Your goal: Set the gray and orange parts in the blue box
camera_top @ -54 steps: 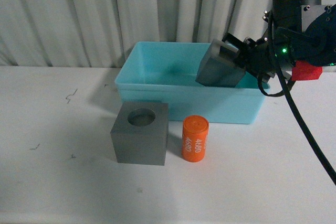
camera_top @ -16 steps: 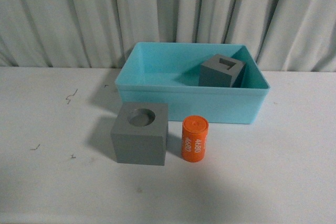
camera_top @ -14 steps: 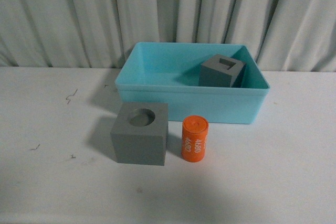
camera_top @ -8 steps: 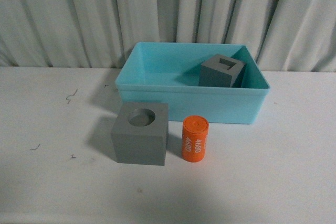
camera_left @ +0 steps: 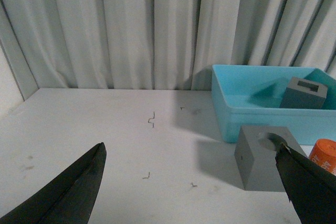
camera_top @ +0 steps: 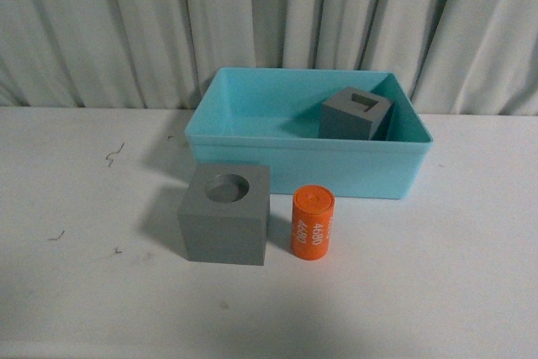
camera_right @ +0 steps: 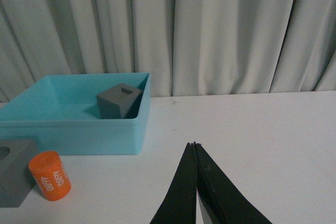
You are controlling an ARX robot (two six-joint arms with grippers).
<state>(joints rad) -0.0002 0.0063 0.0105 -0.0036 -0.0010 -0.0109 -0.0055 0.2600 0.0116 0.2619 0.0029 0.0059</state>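
The turquoise blue box (camera_top: 252,136) stands at the back of the white table. A gray cube with a square recess (camera_top: 356,115) sits inside it at its right end. In front of the box, a gray cube with a round recess (camera_top: 224,224) rests on the table, and an orange cylinder with white digits (camera_top: 313,223) stands upright just right of it. Neither arm shows in the front view. My left gripper (camera_left: 191,156) is open, well to the left of the round-recess cube (camera_left: 265,158). My right gripper (camera_right: 194,144) is shut on nothing, off to the right of the box (camera_right: 79,129).
A pale pleated curtain (camera_top: 269,14) hangs right behind the box. Small dark specks (camera_top: 112,155) lie on the table's left part. The white tabletop (camera_top: 471,275) stretches to the right of the cylinder and the box.
The right arm, which held the square-recess cube over the box's right end 3.3 s ago, has left the front view; the cube now sits inside the box. Nothing has moved over the last second.
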